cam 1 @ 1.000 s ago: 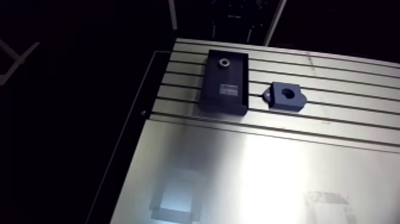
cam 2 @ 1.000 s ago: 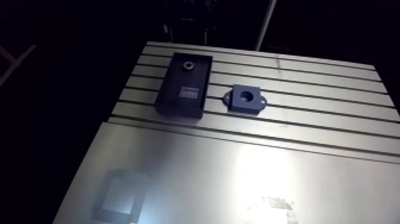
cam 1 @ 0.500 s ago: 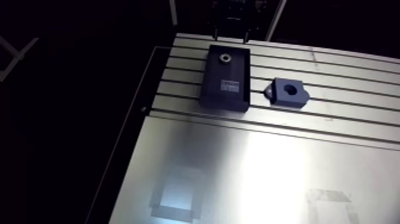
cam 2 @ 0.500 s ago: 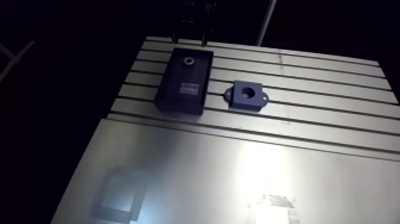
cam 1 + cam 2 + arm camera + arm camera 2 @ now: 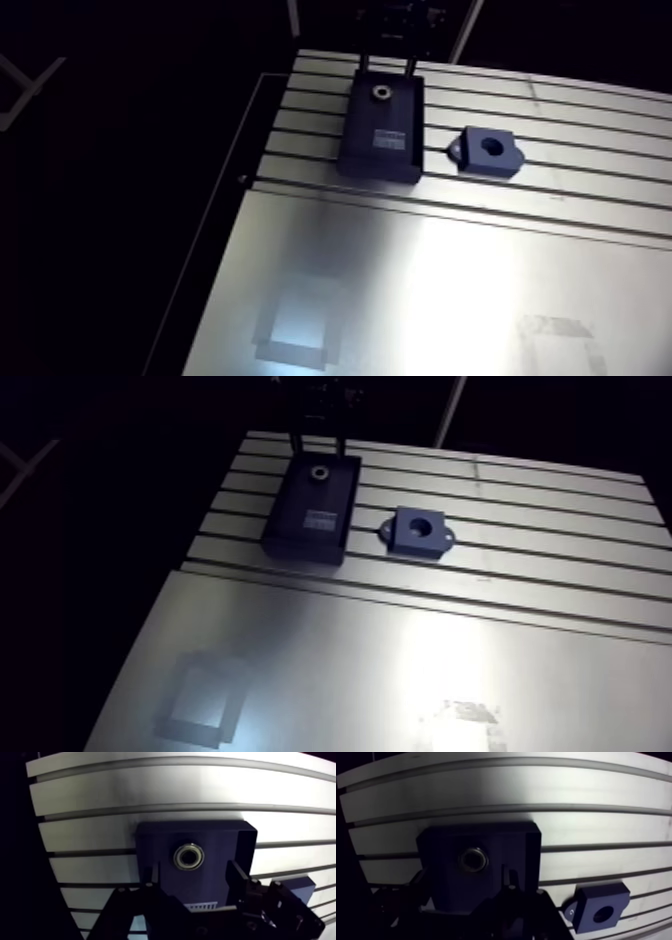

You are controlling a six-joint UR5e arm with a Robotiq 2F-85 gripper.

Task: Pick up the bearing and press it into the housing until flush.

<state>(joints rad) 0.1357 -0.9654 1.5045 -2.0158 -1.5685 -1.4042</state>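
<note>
Your hand [image 5: 191, 874] has dropped lower since the earlier frame, its fingers spread either side of the bearing [image 5: 189, 856], a shiny metal ring with a dark bore, seated in the dark tray [image 5: 160, 834] on the counter [image 5: 150, 787].

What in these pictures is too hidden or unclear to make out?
- Print on the label of the dark tray: too small in the arm view, partly behind the gripper in the wrist view.
- Bore of the housing: depth lost in shadow, both views.
- Upper body of the gripper: arm view, dark and cut by the edge.
</note>
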